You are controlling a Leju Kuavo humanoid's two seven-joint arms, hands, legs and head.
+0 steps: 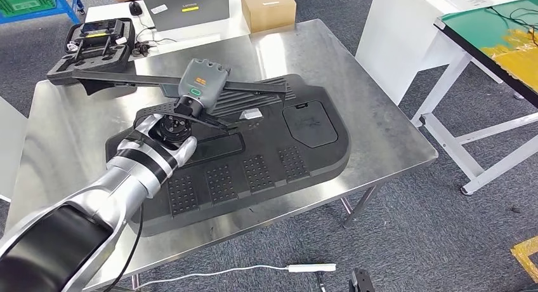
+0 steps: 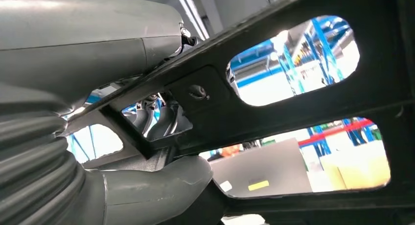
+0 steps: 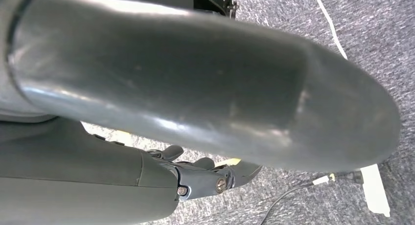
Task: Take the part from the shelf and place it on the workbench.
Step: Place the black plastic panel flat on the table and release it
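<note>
The part is a long black bar [image 1: 254,87]. It is held up above a large black moulded mat [image 1: 298,152] on the steel workbench [image 1: 380,139]. My left hand [image 1: 166,134] grips the part at its middle. In the left wrist view the part's black frame with openings [image 2: 293,112] crosses in front of my left hand [image 2: 151,186], whose fingers reach through it. My right hand [image 3: 195,102] hangs over the grey carpet and holds nothing.
At the workbench's far left sits a black foam case [image 1: 95,44] with a controller. Behind it are a grey laptop [image 1: 184,6] and a cardboard box [image 1: 268,7]. A white table [image 1: 406,38] and a green-topped table [image 1: 501,32] stand to the right. A white cable [image 1: 311,267] lies on the floor.
</note>
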